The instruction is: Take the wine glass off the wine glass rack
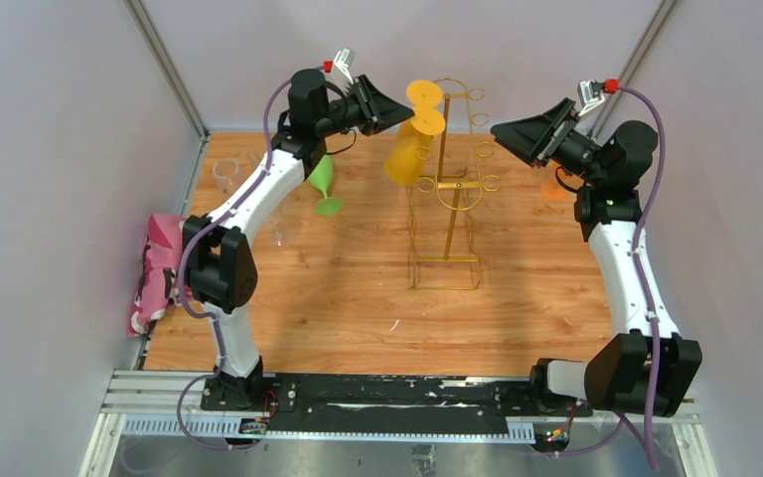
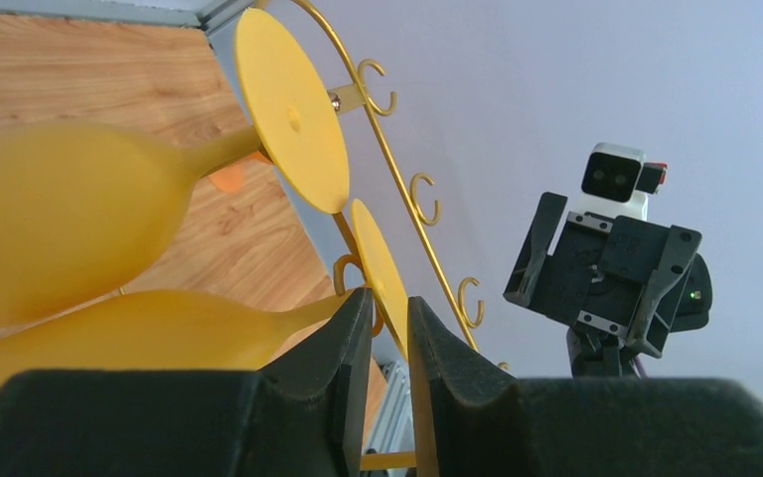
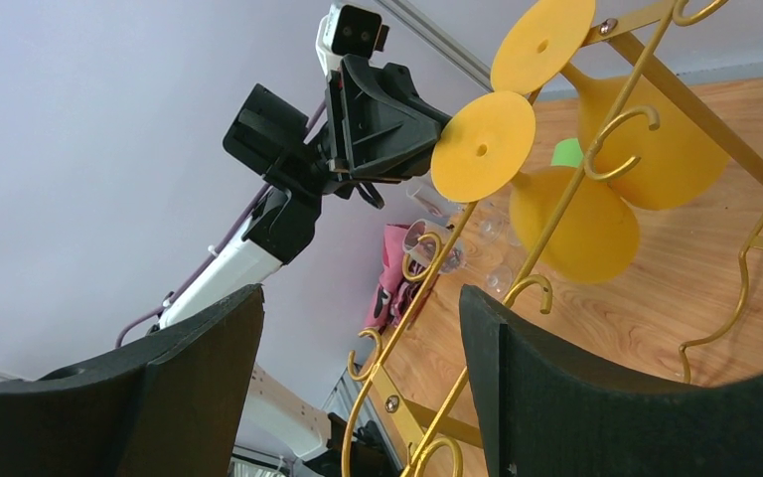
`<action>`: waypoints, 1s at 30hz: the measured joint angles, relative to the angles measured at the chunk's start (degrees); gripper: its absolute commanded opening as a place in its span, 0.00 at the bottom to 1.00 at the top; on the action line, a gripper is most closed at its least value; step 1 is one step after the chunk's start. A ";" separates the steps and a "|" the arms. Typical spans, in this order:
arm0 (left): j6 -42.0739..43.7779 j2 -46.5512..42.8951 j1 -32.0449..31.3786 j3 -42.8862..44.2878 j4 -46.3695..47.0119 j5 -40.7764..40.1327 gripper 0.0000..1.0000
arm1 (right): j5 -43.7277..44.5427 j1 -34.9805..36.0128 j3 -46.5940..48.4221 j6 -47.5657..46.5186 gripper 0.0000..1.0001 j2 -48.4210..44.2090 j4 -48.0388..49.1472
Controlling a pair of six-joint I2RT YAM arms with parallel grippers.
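Note:
The gold wire wine glass rack stands mid-table. Two yellow wine glasses hang upside down on its left side. In the left wrist view the upper one is above the lower one. My left gripper is closed to a narrow gap over the edge of the lower glass's round foot, at the rack's top left. My right gripper is open and empty, raised right of the rack's top. Its view looks at the rack's hooks and both glass feet.
A green wine glass stands behind the left arm. Clear glasses sit at the back left. A pink cloth lies at the left edge. An orange thing sits behind the right arm. Walls enclose the table.

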 measured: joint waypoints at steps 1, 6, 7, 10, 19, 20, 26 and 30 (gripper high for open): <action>-0.07 0.00 0.00 0.00 0.00 0.13 0.28 | -0.02 0.00 0.00 0.11 0.77 0.00 0.11; -0.17 0.00 0.00 0.00 -0.02 0.68 0.29 | -0.07 -0.15 -0.39 1.01 0.77 0.02 1.33; -0.17 0.00 0.00 0.00 -0.02 0.76 0.29 | -0.07 -0.20 -0.55 1.20 0.77 0.04 1.55; -0.15 0.00 0.00 0.00 -0.02 0.94 0.29 | -0.11 -0.37 -0.90 1.66 0.76 0.33 1.99; -0.13 0.00 -0.02 -0.90 -0.04 1.36 0.26 | -0.52 -0.76 -2.47 4.52 0.76 0.85 5.25; -0.11 0.00 -0.02 -0.98 -0.04 1.42 0.25 | -0.52 -0.83 -2.54 4.72 0.76 0.85 5.55; 0.04 0.00 -0.15 -1.62 -0.07 1.53 0.15 | -0.52 -0.87 -2.64 5.84 0.76 0.85 7.17; 0.11 0.00 -0.17 -1.64 -0.02 1.53 0.07 | -0.52 -0.87 -2.71 6.19 0.76 0.85 7.72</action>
